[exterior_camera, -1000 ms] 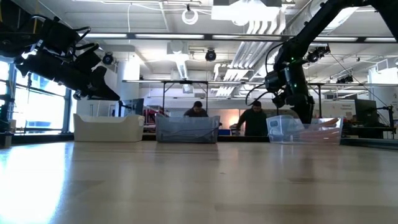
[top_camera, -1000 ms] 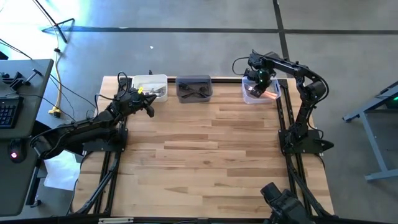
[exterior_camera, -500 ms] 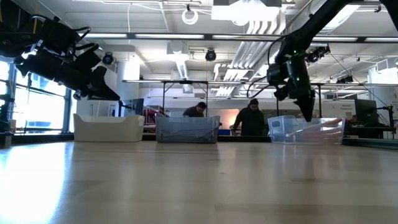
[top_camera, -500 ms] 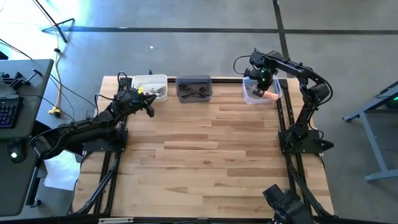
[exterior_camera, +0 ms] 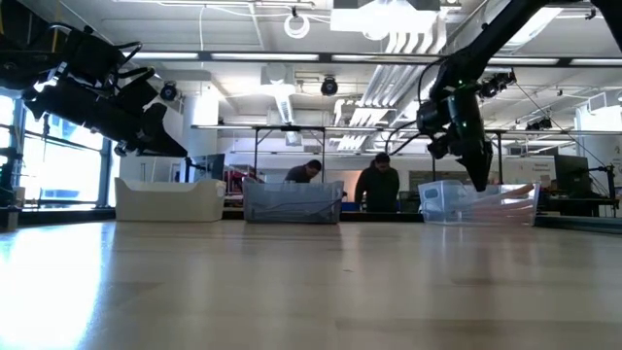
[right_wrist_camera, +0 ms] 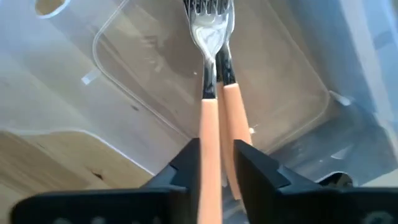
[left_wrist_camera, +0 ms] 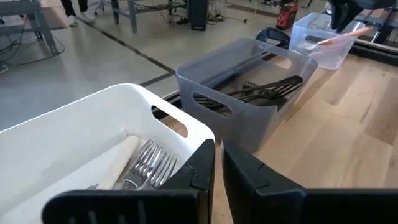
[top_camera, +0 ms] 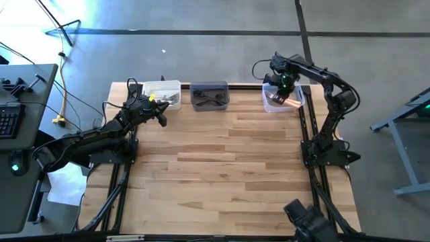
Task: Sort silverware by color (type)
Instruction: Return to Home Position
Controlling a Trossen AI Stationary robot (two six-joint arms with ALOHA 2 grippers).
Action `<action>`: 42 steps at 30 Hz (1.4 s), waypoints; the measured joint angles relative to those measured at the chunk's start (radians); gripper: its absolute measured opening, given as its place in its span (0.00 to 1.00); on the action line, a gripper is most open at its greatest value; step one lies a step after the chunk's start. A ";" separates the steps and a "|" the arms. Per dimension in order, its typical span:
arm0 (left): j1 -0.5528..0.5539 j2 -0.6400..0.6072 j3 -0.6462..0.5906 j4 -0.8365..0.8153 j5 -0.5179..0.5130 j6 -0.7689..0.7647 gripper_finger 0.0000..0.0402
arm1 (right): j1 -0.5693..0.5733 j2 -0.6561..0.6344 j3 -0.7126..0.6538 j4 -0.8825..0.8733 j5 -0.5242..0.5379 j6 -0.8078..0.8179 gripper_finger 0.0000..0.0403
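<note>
Hanging over the clear bin at the far right corner of the table, the right gripper points down into it. Its fingers stand a little apart. The gap looks wider than the handle of the orange forks lying side by side on the bin's floor below, so I judge it grips nothing. The left gripper hovers just on the near side of the white bin at the far left. Its fingers are drawn almost together with only a thin slit between them, and it is empty.

Every fork I can see sits in a bin: white forks in the white bin, black forks in the dark bin in the middle, and orange ones in the clear bin.

What remains is to bring both arms home, and the right arm needs the most care. It should rise straight up first, until its fingertips are above the rim, and only then swing back toward the near right. From the left wrist view one orange handle seems to lean up toward the rim, and a sideways move made too low could catch it and flick the fork out or drag the light bin. The left arm has an easier path: pull back toward the near left, away from the white bin's wall, without dipping toward the table.
</note>
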 joint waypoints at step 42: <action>0.000 0.000 0.000 0.000 0.000 0.001 0.05 | 0.000 0.006 0.109 0.024 -0.008 -0.061 0.07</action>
